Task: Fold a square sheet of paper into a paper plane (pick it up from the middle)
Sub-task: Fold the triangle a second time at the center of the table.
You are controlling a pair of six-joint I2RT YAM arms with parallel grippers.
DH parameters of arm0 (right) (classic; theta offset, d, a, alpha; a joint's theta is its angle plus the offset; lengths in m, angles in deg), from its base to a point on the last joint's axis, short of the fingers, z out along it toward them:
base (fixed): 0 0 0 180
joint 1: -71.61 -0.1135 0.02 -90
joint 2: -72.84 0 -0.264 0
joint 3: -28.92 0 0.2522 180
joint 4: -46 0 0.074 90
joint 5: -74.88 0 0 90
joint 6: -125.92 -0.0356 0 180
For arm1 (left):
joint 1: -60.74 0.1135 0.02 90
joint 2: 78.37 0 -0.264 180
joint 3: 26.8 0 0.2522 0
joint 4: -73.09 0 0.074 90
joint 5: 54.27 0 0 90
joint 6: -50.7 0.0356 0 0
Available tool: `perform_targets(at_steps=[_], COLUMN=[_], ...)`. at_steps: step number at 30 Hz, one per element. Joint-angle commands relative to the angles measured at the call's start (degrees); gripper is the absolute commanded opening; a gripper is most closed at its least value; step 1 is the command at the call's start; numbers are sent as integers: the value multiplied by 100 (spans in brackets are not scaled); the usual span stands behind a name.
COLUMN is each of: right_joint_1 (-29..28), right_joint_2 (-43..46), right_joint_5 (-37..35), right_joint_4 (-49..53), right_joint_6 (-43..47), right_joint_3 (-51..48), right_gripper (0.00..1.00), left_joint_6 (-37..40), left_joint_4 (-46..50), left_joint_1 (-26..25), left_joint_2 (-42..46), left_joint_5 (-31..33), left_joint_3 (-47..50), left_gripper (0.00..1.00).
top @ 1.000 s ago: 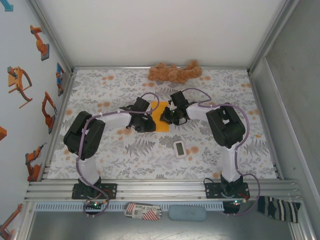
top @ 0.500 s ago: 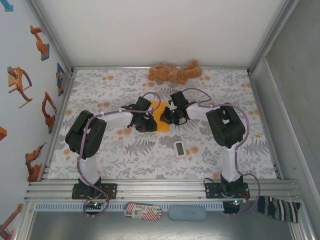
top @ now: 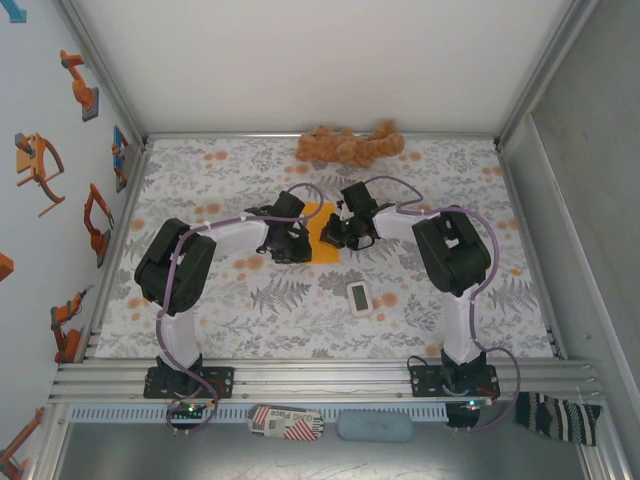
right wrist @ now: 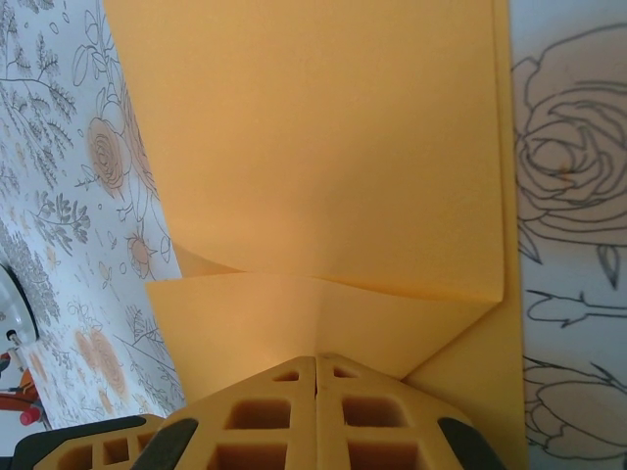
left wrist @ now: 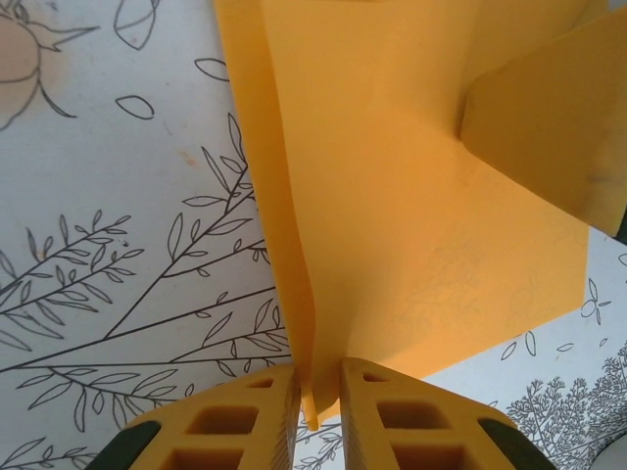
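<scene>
White-and-black arms (top: pixel 225 240) trail purple cables (top: pixel 488 245); each gripper (left wrist: pixel 318 392) has yellow honeycomb-patterned fingers (right wrist: pixel 265 416).

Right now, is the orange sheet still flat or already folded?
Folded: the square sheet of paper has a flap doubled over along a crease, and a raised edge.

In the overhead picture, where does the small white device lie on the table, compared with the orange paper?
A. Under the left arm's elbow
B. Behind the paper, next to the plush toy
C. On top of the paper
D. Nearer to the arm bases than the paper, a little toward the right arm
D: the white device lies on the patterned cloth below the orange paper in the overhead view, toward the right arm's base, apart from the paper.
</scene>
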State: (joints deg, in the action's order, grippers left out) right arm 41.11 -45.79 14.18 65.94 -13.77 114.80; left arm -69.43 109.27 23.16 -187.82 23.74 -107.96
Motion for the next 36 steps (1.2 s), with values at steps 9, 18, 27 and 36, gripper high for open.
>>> perform_targets(at_steps=[9, 18, 27, 36], right_joint_1=[97, -78, -351, -348], right_joint_2=[224, 383, 48, -292], right_joint_5=[317, 449, 501, 319], right_joint_4=[-169, -196, -238, -93], right_joint_6=[177, 324, 232, 213], right_joint_3=[169, -14, 19, -3], right_gripper=[0, 0, 0, 0], left_joint_6=[-7, -36, -73, -129], left_joint_4=[260, 264, 224, 132], left_joint_1=[53, 58, 58, 69], left_joint_2=[-349, -373, -384, -321], left_joint_5=[168, 173, 148, 93], left_joint_3=[209, 239, 253, 297], left_gripper=[19, 19, 18, 17])
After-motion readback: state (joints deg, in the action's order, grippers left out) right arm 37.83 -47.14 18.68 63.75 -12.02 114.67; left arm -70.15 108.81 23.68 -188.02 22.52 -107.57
